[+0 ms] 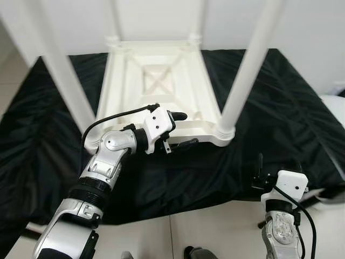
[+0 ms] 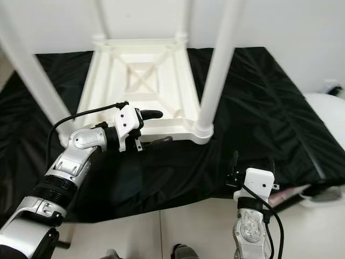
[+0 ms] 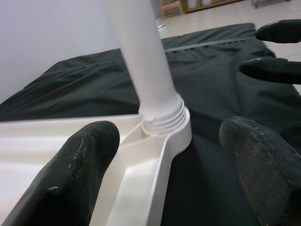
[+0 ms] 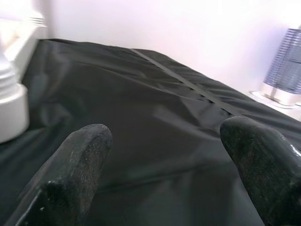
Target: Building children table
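Note:
A white children's table [image 1: 156, 86] lies upside down on a black cloth [image 1: 280, 102], with white legs [image 1: 250, 65] standing up from its corners. My left gripper [image 1: 183, 129] is open at the table's near rim; one finger is above the rim, the other below it, near the near right leg [image 3: 141, 61]. The right gripper [image 1: 277, 164] is open and hovers low over the cloth at the front right, apart from the table.
Pale tiled floor [image 1: 215, 232] shows in front of the cloth. A white rounded object [image 1: 337, 110] sits at the far right edge. A ribbed grey object [image 4: 287, 66] stands beyond the cloth in the right wrist view.

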Robot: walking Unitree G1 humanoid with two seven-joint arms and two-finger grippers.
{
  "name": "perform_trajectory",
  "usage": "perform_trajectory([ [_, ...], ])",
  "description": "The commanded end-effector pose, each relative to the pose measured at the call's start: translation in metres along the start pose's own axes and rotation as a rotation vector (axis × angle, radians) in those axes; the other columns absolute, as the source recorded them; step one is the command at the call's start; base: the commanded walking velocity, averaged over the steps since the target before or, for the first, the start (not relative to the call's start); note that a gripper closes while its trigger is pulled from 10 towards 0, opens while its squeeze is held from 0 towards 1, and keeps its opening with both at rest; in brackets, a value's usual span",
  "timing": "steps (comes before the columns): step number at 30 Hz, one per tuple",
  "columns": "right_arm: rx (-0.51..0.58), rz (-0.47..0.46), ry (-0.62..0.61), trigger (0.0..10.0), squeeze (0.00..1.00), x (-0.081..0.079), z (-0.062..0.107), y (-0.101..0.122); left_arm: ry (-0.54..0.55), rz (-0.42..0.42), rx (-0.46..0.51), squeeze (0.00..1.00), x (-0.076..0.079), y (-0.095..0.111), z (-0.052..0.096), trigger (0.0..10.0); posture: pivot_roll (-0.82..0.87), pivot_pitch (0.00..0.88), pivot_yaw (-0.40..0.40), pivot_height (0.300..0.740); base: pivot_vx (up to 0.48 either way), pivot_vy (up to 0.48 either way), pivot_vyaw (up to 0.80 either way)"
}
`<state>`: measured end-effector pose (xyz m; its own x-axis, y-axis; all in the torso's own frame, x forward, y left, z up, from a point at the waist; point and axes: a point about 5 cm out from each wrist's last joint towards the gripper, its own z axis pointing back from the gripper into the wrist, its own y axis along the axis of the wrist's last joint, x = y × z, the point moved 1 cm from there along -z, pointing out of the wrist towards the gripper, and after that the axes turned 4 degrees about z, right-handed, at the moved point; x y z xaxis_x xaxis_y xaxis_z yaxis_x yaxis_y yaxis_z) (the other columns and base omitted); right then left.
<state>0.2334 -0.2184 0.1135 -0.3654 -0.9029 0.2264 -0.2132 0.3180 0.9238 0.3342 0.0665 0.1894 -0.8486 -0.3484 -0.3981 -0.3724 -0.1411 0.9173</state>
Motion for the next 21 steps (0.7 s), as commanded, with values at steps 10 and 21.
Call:
perform_trajectory([
  [10,0.017,0.004,0.025,10.0,0.0,-0.0022,-0.0011,0.0004,0.007,-0.012,-0.002,0.0,-0.0055,0.0009,0.0029,10.0,-0.12,0.079,0.025,0.74,0.0,0.0,-0.16],
  [21,0.025,0.007,0.029,10.0,0.0,-0.002,-0.0037,0.0012,0.026,0.006,0.005,0.0,-0.0092,0.0014,0.0029,10.0,-0.12,0.082,0.019,0.74,0.0,0.0,0.0],
])
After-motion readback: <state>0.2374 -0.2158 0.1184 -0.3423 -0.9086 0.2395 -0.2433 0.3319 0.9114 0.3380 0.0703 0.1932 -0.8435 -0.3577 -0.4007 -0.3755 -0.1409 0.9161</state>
